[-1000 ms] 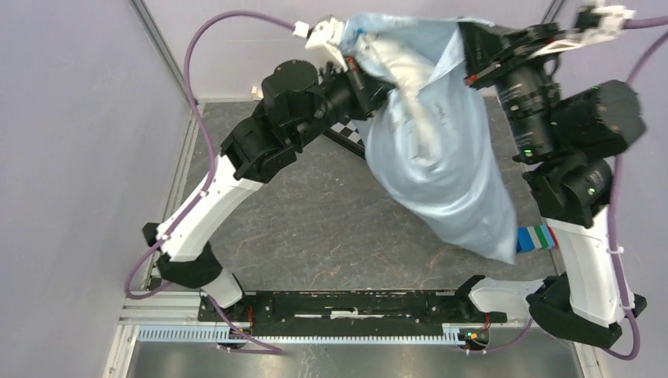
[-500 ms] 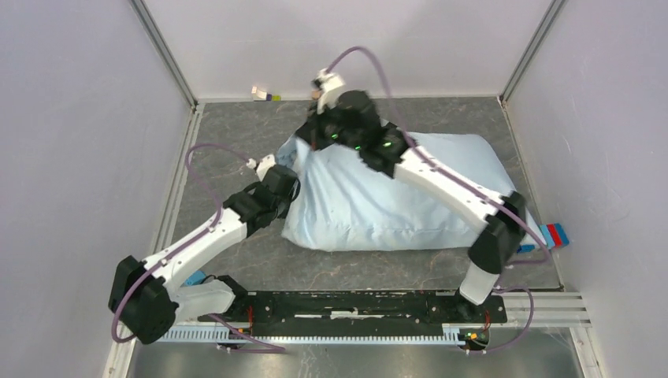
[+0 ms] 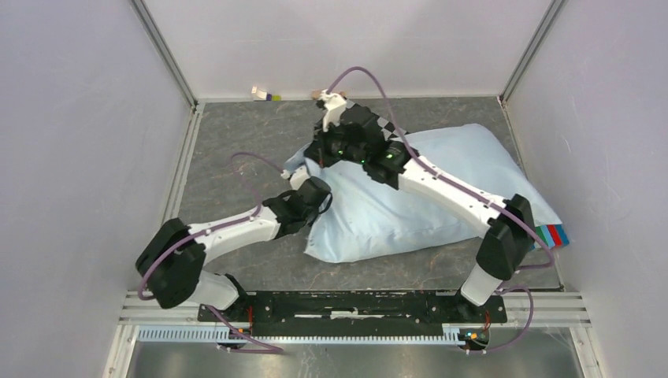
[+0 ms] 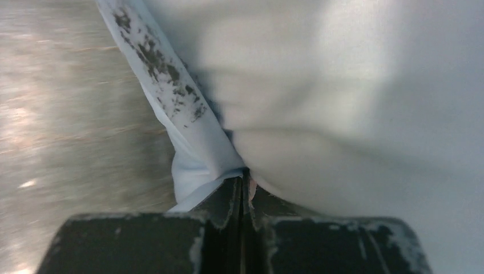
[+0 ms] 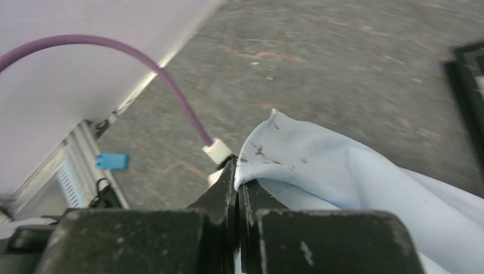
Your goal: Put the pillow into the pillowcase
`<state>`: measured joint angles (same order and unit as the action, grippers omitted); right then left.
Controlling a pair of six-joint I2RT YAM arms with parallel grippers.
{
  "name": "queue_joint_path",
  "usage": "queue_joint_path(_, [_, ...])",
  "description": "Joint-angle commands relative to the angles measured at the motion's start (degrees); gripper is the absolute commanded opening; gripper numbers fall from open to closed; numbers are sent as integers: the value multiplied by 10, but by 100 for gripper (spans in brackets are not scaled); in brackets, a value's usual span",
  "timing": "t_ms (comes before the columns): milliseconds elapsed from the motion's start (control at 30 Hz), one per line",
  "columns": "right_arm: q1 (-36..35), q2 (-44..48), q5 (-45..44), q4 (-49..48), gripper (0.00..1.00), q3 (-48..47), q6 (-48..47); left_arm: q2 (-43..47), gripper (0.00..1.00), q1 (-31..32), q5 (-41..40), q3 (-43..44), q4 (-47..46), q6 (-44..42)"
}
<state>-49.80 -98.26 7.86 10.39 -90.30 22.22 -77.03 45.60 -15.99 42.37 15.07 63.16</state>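
The light-blue pillowcase [image 3: 425, 189] lies plump on the table, its open end at the left. The cream-white pillow [image 4: 354, 114] shows inside that open end in the left wrist view; from above it is hidden by the blue cloth. My left gripper [image 3: 323, 187] [image 4: 244, 176] is shut on the pillowcase's near edge [image 4: 191, 137], right beside the pillow. My right gripper [image 3: 317, 157] [image 5: 237, 171] is shut on the far corner of the opening [image 5: 297, 154], well above the table.
Coloured blocks [image 3: 551, 235] lie at the right wall by the pillowcase's far corner. A small item [image 3: 264, 94] lies at the back edge. A checkerboard panel [image 3: 387, 126] peeks out behind the right arm. A purple cable [image 5: 171, 85] and a blue tag [image 5: 111, 161] show left.
One second ago both arms held the filled pillowcase high. It has come down flat on the table. Since half a second ago the left gripper moved right along the open end.
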Motion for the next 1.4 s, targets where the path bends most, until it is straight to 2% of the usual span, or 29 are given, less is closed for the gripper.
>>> queue_joint_path(0, [34, 66, -6, 1, 0, 39, -25, -47, 2, 23, -3, 76, -47, 46])
queue_joint_path(67, [33, 82, 8, 17, 0, 59, -28, -12, 2, 15, -36, 60, -11, 45])
queue_joint_path(267, [19, 137, 20, 26, 0, 144, -29, 119, 3, -59, -55, -29, 97, 19])
queue_joint_path(467, [-1, 153, 14, 49, 0, 192, -40, 179, 5, -145, -50, -84, 162, -31])
queue_joint_path(567, [-17, 142, -3, 77, 0, 175, -52, 201, 20, -174, -23, -82, 165, -65])
queue_joint_path(633, [-30, 134, -25, 102, 0, 159, -68, 221, 39, -175, -13, -63, 177, -84])
queue_joint_path(667, [-35, 133, -35, 112, 0, 155, -72, 232, 46, -174, -9, -53, 186, -90])
queue_joint_path(700, [-37, 133, -41, 121, 0, 152, -77, 247, 51, -175, -6, -42, 195, -92])
queue_joint_path(767, [-41, 133, -43, 132, 0, 145, -83, 275, 55, -175, 12, -28, 196, -92])
queue_joint_path(867, [-53, 132, -68, 155, 0, 112, -90, 282, 54, -174, 82, -33, 153, -71])
queue_joint_path(1000, [-65, 119, -125, 178, 0, 58, -98, 218, 43, -151, 179, -72, -11, -17])
queue_joint_path(1067, [-66, 109, -135, 182, 0, 45, -99, 189, 40, -119, 194, -74, -74, -3])
queue_joint_path(1133, [-66, 101, -143, 183, 0, 44, -99, 177, 39, -98, 195, -60, -86, -11])
queue_joint_path(1200, [-66, 89, -178, 190, 0, 51, -106, 189, 40, -95, 188, -54, -58, -20])
queue_joint_path(1267, [-66, 78, -209, 206, 0, 58, -113, 227, 42, -102, 144, -52, 17, -31])
queue_joint_path(1367, [-66, 89, -217, 195, 0, 100, -124, 282, 52, -131, 70, -49, 150, -49])
